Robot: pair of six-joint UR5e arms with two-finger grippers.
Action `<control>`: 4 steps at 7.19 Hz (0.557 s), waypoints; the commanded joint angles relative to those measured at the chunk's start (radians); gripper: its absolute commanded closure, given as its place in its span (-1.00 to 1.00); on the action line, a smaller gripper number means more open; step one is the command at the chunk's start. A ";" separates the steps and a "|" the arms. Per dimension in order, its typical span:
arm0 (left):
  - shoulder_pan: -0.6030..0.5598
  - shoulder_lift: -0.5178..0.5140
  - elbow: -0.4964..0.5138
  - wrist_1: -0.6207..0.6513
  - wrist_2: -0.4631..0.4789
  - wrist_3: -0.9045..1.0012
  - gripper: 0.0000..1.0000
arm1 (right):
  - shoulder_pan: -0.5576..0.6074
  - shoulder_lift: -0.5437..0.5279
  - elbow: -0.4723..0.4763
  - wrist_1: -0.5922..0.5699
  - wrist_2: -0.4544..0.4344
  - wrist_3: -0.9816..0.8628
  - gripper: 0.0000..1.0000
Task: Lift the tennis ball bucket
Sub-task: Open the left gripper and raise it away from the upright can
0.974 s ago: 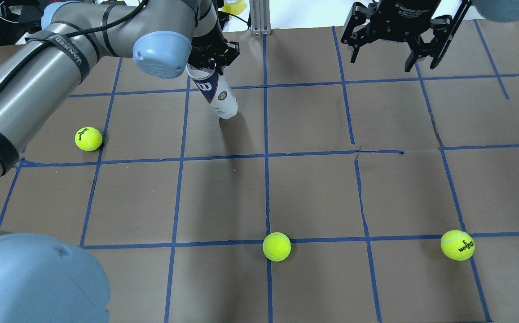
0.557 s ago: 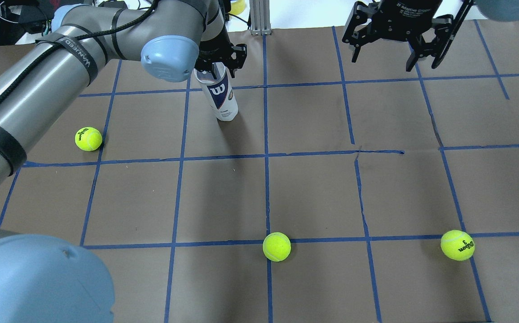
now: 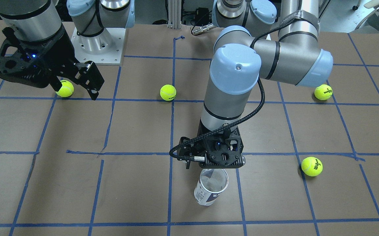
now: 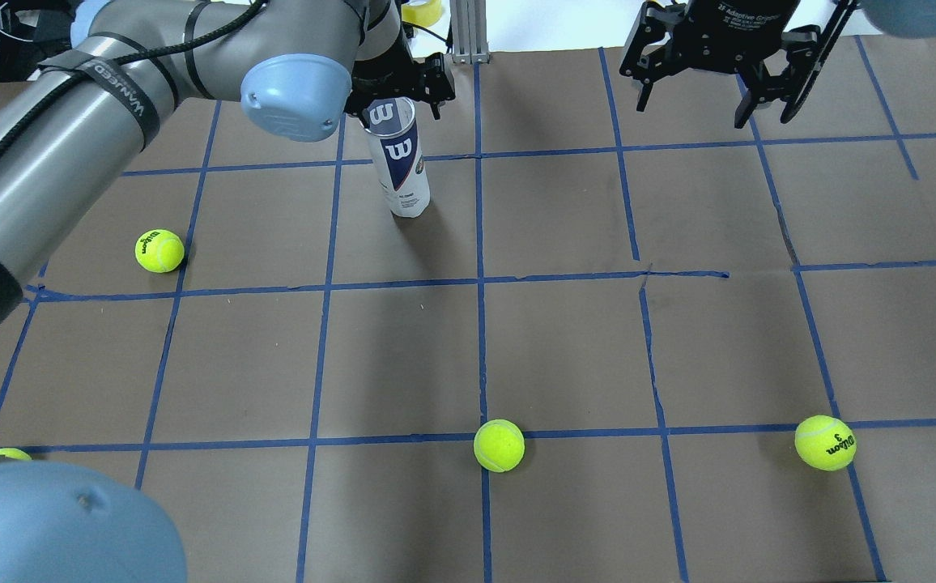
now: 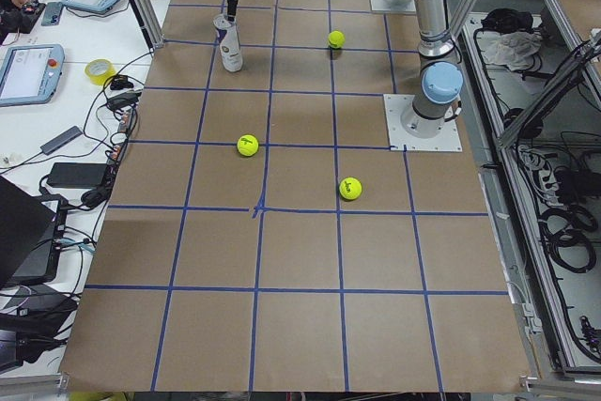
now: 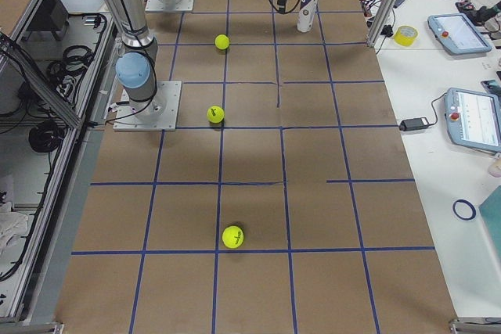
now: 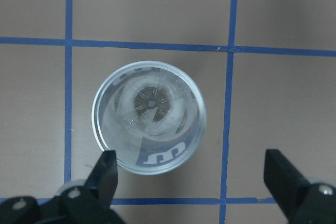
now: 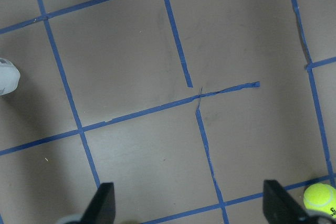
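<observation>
Brown gridded table (image 4: 565,348) — the empty tennis ball bucket (image 4: 403,166) stands upright near its edge farthest from the robot. It is probably light, slick and thin-walled. The left end effector (image 7: 190,169) hovers above, spread wide, holding nothing — pinch the upper wall gently.

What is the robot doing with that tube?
The left gripper hangs open over the tube and is not gripping it. The tube stands upright on the table, empty, with its open end up. The right gripper is open too, off to the side, holding nothing. Yellow balls lie scattered on the table.
</observation>
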State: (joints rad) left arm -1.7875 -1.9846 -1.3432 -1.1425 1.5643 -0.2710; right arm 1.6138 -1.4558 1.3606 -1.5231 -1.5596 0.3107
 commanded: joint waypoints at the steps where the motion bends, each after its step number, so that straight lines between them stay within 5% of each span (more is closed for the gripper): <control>1: -0.001 0.148 -0.029 -0.142 0.002 -0.004 -1.00 | 0.000 -0.003 0.000 0.006 -0.008 -0.001 -1.00; 4: 0.014 0.386 -0.235 -0.146 0.008 0.013 -1.00 | -0.002 -0.006 0.000 0.008 -0.016 -0.005 -1.00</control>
State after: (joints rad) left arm -1.7794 -1.6930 -1.4982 -1.2938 1.5714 -0.2621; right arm 1.6134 -1.4597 1.3606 -1.5160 -1.5718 0.3087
